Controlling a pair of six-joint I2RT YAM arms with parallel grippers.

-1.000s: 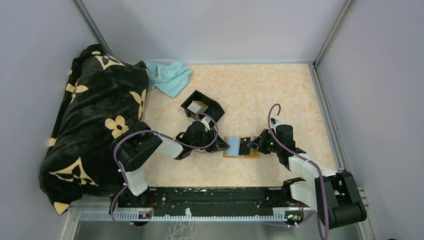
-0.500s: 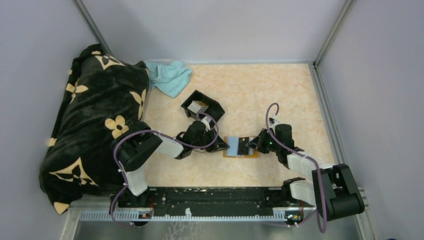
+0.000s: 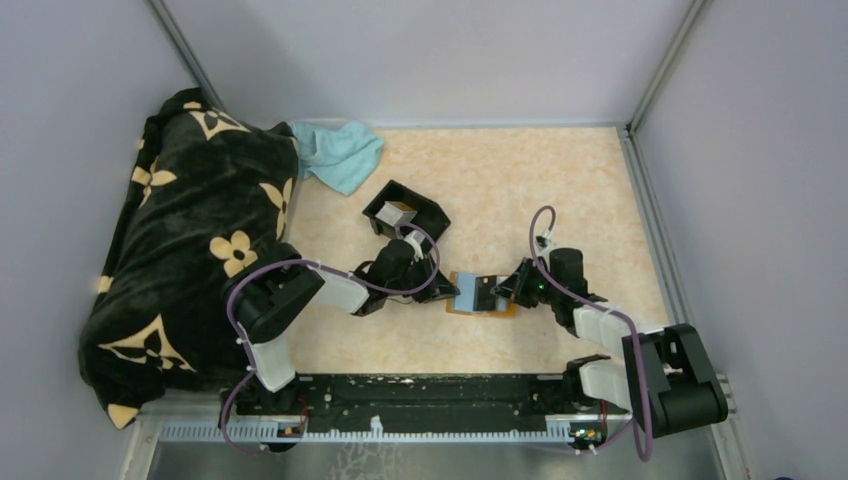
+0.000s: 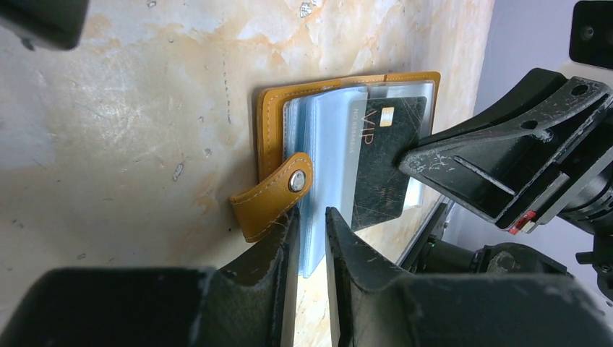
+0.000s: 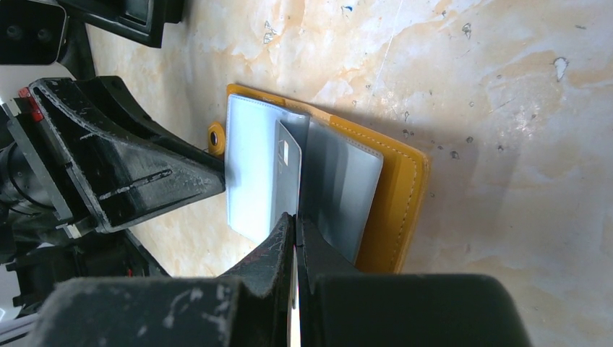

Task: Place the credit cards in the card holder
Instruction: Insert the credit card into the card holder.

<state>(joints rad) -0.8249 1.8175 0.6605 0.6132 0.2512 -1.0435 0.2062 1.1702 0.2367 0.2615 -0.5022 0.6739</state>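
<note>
The orange card holder (image 3: 483, 307) lies open at the table's middle, its clear sleeves fanned up; it also shows in the left wrist view (image 4: 271, 123) and the right wrist view (image 5: 401, 195). My left gripper (image 3: 447, 290) is shut on the edge of a stack of sleeves (image 4: 322, 144), the closure tab (image 4: 271, 199) beside its fingers. My right gripper (image 3: 505, 290) is shut on a dark credit card (image 4: 383, 159) marked VIP, which stands partly inside a sleeve. In the right wrist view the card (image 5: 288, 163) is seen edge-on above my right gripper (image 5: 296, 220).
A black open tray (image 3: 425, 215) holding a pale box (image 3: 397, 213) stands just behind my left arm. A teal cloth (image 3: 340, 150) lies at the back left. A black flowered blanket (image 3: 190, 240) covers the left side. Walls enclose the table.
My right gripper has shifted slightly left with the dark card, toward the sleeves. My left gripper has stayed on the sleeves.
</note>
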